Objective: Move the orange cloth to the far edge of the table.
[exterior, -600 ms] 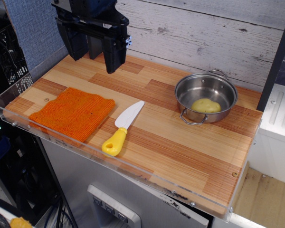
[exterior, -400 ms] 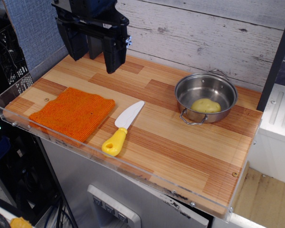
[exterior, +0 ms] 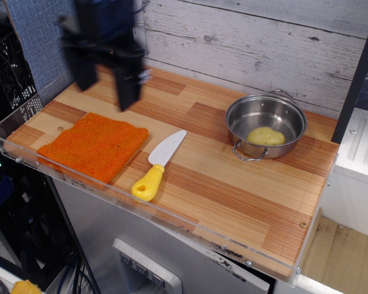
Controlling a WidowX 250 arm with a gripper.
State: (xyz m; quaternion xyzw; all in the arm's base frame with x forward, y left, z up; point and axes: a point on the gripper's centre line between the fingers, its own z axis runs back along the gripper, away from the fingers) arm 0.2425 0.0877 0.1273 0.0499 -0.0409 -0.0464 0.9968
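Note:
The orange cloth (exterior: 93,146) lies flat near the front left corner of the wooden table (exterior: 233,184), close to the clear rim. My gripper (exterior: 104,92) hangs in the air above the back left of the table, behind and above the cloth, blurred by motion. Its two dark fingers (exterior: 127,89) stand apart and hold nothing.
A white knife with a yellow handle (exterior: 157,165) lies just right of the cloth. A steel pot (exterior: 265,127) with a yellow object (exterior: 265,136) inside stands at the back right. A grey plank wall (exterior: 264,43) runs behind the table.
My gripper has moved left and down, toward the cloth, and is now blurred. The cloth, knife and pot have not moved.

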